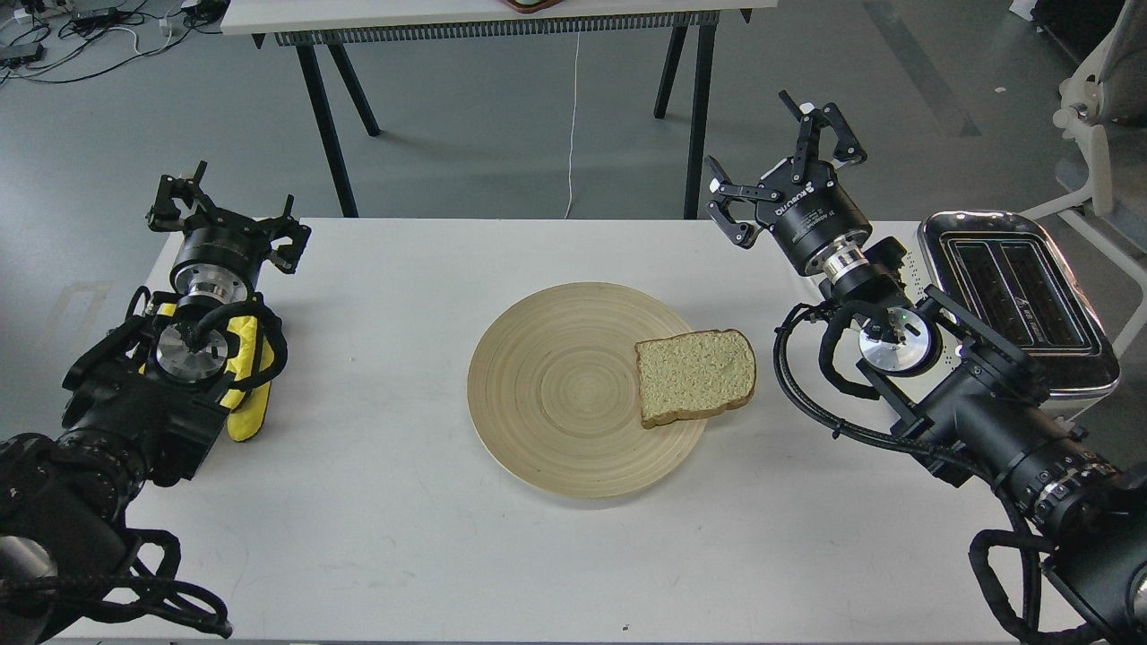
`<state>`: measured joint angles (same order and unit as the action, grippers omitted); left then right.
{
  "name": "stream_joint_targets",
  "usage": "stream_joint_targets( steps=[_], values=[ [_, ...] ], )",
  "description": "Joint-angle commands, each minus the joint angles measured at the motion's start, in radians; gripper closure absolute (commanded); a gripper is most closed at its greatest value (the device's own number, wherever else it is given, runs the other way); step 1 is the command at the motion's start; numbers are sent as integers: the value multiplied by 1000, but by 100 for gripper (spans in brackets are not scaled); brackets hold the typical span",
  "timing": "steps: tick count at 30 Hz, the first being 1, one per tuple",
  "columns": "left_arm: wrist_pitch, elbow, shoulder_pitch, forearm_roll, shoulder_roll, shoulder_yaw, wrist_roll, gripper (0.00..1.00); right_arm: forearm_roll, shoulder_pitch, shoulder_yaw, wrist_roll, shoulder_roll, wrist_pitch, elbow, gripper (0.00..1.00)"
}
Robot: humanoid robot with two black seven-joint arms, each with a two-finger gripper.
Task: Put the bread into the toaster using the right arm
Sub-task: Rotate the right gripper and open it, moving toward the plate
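Observation:
The bread (696,376), a pale tan slice with a brown crust, lies on the right rim of a round wooden plate (556,394) and overhangs its edge. At the table's right side stands the toaster (1017,296), white with a chrome top and two empty slots. My right gripper (781,166) is open with nothing between its fingers; it hovers above the table's far edge, left of the toaster and well beyond the bread. My left gripper (224,215) is open at the far left of the table, holding nothing.
A yellow object (244,394) lies under my left arm. Behind the white table (376,502) stands another table with black legs (323,116). A white chair (1098,116) is at the far right, close behind the toaster.

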<state>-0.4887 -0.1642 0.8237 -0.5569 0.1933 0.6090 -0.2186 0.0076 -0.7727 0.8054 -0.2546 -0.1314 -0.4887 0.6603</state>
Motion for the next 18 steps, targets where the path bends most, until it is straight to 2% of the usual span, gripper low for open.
stream_joint_targets(
  steps=[1,9,18],
  values=[
    [0,0,0,0,0,0,-1,0,-3,-7,-12,0,-2,0,1,1],
    [0,0,0,0,0,0,-1,0,-46,-11,-25,-2,-4,0,5,1],
    [0,0,0,0,0,0,-1,0,-207,-13,-26,-2,-4,125,21,1]
  ],
)
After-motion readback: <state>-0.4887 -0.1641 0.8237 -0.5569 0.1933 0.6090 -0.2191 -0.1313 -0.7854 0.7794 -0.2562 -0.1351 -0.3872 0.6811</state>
